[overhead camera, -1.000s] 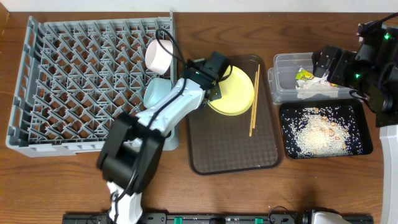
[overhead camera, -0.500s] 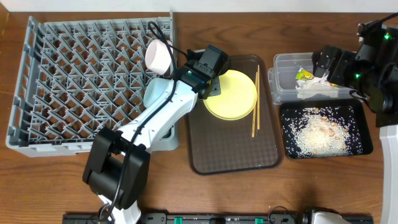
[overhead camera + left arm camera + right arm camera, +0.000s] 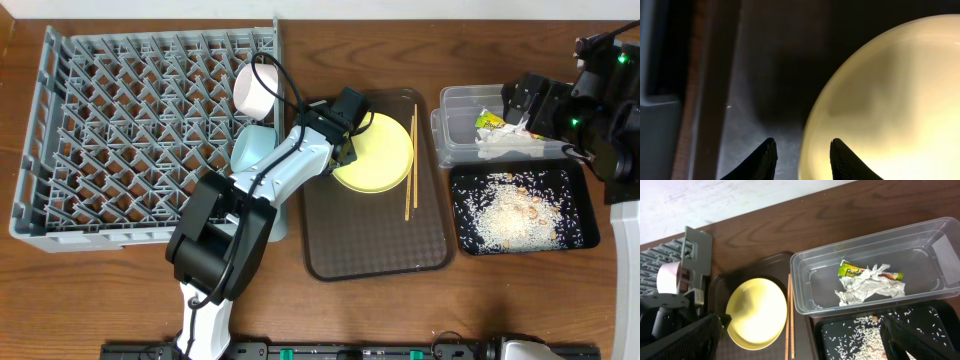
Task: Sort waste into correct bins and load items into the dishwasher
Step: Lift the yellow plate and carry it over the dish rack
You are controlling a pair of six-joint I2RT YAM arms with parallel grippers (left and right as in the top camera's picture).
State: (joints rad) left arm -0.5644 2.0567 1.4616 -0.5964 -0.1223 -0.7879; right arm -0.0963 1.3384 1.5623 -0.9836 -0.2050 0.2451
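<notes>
From overhead, the rack (image 3: 100,130) filled the left of the worktop, with the cup (image 3: 256,88) and blue bowl (image 3: 252,148) at its right edge. The left tool (image 3: 342,155) sat at the left rim of the plate (image 3: 385,150), which lay on the brown tray (image 3: 380,240) with the chopsticks (image 3: 410,165) along its right side. The right tool (image 3: 510,105) hung over the tub (image 3: 455,108) holding the wrapper (image 3: 489,122) and paper (image 3: 510,143). Rice (image 3: 515,210) lay in the black tray (image 3: 462,238), just in front of the tub.

In the left wrist view, the left tool's fingers stood apart, one over the plate and one over the brown tray, with the plate's rim between them and not pinched.

In the right wrist view, the right tool's fingers were spread wide with nothing between them.
</notes>
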